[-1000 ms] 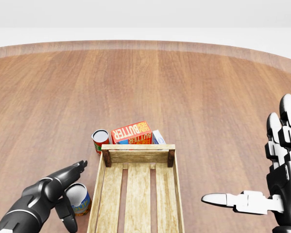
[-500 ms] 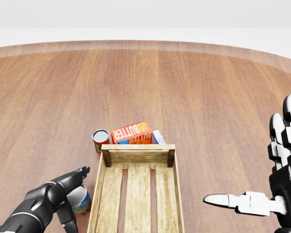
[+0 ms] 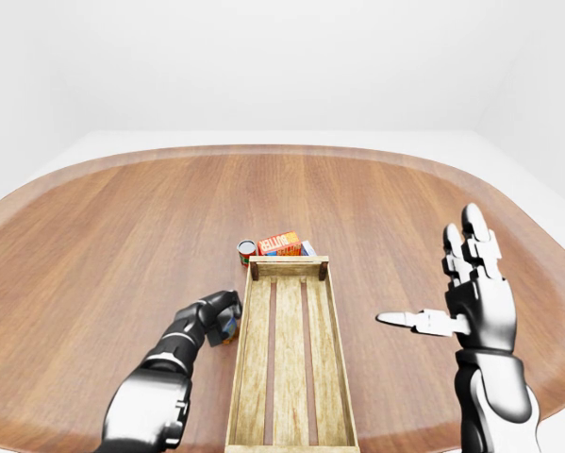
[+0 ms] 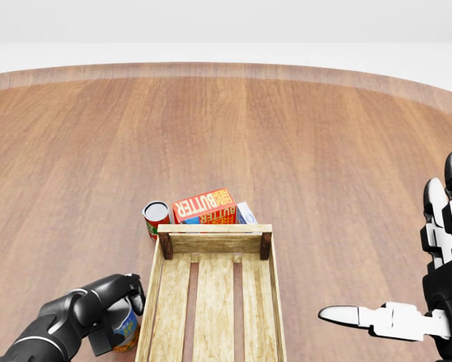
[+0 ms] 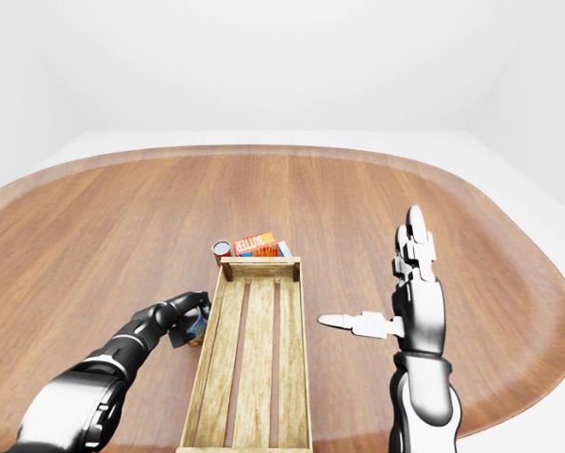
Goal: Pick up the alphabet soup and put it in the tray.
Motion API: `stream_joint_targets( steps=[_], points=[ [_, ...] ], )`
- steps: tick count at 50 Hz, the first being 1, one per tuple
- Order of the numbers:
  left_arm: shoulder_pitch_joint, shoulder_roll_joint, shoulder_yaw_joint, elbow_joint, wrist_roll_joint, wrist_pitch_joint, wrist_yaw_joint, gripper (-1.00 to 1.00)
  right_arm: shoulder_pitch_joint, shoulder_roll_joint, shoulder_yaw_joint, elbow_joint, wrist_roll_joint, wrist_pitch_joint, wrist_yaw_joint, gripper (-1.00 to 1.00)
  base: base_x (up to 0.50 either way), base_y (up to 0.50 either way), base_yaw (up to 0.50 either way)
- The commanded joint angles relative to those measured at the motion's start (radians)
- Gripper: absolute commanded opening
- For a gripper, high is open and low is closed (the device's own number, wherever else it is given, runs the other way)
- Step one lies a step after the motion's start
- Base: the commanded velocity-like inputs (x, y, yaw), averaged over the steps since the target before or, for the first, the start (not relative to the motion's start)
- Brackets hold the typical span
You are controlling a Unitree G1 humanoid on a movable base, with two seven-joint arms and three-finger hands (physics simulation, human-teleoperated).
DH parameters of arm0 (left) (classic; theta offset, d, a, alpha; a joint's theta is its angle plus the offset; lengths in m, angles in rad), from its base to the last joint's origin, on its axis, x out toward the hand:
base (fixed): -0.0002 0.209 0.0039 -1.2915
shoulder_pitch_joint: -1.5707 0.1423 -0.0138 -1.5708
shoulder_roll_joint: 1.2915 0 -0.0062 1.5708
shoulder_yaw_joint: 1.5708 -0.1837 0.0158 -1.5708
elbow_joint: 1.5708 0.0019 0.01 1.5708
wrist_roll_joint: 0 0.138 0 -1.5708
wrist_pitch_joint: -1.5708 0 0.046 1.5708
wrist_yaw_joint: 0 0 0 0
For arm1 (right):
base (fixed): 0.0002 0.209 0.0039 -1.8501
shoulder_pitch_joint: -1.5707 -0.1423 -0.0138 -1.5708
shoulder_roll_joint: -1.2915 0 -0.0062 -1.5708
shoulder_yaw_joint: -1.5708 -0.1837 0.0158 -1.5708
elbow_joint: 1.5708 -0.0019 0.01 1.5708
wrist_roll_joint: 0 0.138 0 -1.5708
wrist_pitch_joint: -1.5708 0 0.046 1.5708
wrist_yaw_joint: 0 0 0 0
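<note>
— Beside the tray's (image 4: 210, 317) left wall, what's there?
— The alphabet soup (image 4: 126, 326) can, standing on the table (image 4: 301, 136), with the left hand (image 4: 109, 302) curled round it.
— And the right hand (image 4: 429, 298)?
— Spread wide, holding nothing, right of the tray.
— At the tray's far end?
— A butter box (image 4: 204, 206) and a red can (image 4: 156, 217).
</note>
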Motion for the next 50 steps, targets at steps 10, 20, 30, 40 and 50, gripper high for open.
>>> stream_joint_targets(
  steps=[10,20,30,40,50],
  points=[
    [-0.003,0.078,0.029,-0.046,-0.058,0.000,-0.006,-1.00,-0.009,-0.002,-0.002,0.011,0.004,0.000,0.003,0.98,0.00,0.00,0.00],
    [-0.020,0.148,0.054,-0.111,-0.121,0.000,0.000,-1.00,-0.003,-0.001,-0.003,0.019,0.008,0.000,0.004,0.98,0.00,0.00,0.00],
    [0.015,0.182,0.067,-0.360,-0.121,0.023,-0.092,-1.00,-0.001,-0.001,0.005,0.025,0.008,0.000,0.003,0.98,0.00,0.00,0.00],
    [0.083,0.169,0.129,-0.943,-0.033,0.175,-0.427,-1.00,-0.002,-0.001,-0.009,0.016,0.016,0.000,0.012,0.98,0.00,0.00,0.00],
    [0.105,0.125,0.140,-1.260,0.008,0.175,-0.469,-1.00,-0.006,-0.005,0.005,0.018,0.005,0.000,0.012,0.98,0.00,0.00,0.00]
  ],
)
